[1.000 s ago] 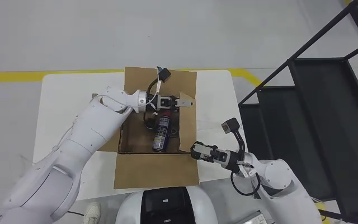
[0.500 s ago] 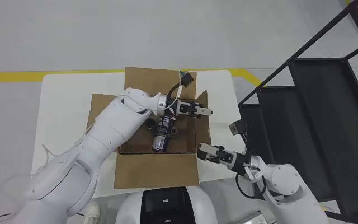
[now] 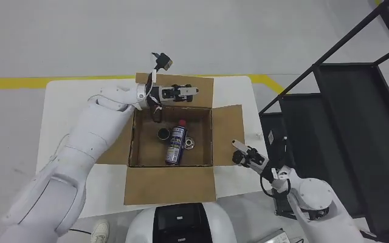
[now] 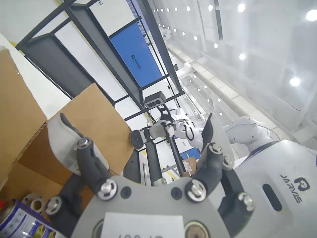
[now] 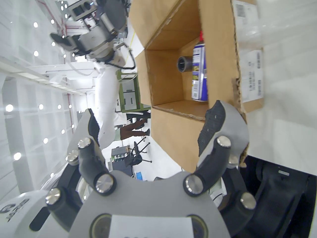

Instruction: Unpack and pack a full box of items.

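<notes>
Top view, nearest first: right gripper [image 3: 239, 152] just beside the box's right flap; in the right wrist view, fingers spread wide, nothing held. Next, brown cardboard box [image 3: 170, 185] on the white table [image 3: 61, 115], all four flaps folded outward. Inside: blue spray can [image 3: 175, 143] with red cap, lying flat, between a short dark tube [image 3: 163, 133] and a metal flange [image 3: 190, 144]. Farthest, left gripper [image 3: 189, 92] above the far flap, fingers parted, empty. In the left wrist view, can cut off at the frame edge; flange detail hard to make out.
</notes>
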Available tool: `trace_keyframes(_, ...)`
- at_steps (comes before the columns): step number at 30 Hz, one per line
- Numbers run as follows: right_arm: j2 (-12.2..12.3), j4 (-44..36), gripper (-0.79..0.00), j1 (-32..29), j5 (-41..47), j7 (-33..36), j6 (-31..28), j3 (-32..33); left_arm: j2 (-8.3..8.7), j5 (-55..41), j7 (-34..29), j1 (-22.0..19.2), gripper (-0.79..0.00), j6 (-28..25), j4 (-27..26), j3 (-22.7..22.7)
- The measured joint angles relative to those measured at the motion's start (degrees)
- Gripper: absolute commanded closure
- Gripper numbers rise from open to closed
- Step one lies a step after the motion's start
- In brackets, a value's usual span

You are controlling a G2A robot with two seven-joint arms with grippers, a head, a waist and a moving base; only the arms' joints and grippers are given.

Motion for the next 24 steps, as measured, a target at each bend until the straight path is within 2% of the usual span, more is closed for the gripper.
trace_keyframes(3,-0.2,0.8,-0.785,1.6,-2.8,-2.5,2.3,-3.5,4.81,1.4,-2.3,4.7,-0.785,2.4,-7.2,-8.8)
trace_keyframes(5,-0.3,2.1,-0.785,2.9,-4.5,-3.9,3.7,-5.3,7.83,3.0,-3.9,9.5,-0.785,3.9,-13.0,-15.4)
trace_keyframes(8,-0.5,3.5,-0.785,4.5,-8.4,-6.8,6.7,-7.1,11.09,5.7,-5.6,17.0,-0.785,8.0,-21.5,-23.9)
trace_keyframes(11,-0.7,4.2,-0.785,5.6,-9.1,-8.1,8.3,-8.8,13.2,7.9,-6.1,23.9,-0.785,12.4,-28.9,-30.7)
trace_keyframes(14,-0.8,5.1,-0.785,6.8,-9.9,-8.8,9.6,-10.2,14.58,8.7,-6.5,29.3,-0.785,15.5,-33.7,-36.3)
trace_keyframes(17,-1.0,6.7,-0.785,8.4,-10.3,-8.6,10.8,-11.8,15.46,8.4,-6.7,33.4,-0.785,16.5,-37.0,-40.5)
trace_keyframes(24,-1.2,7.6,-0.785,11.4,-11.2,-9.3,11.4,-13.6,16.45,7.5,-6.1,38.4,-0.785,16.5,-40.6,-45.7)
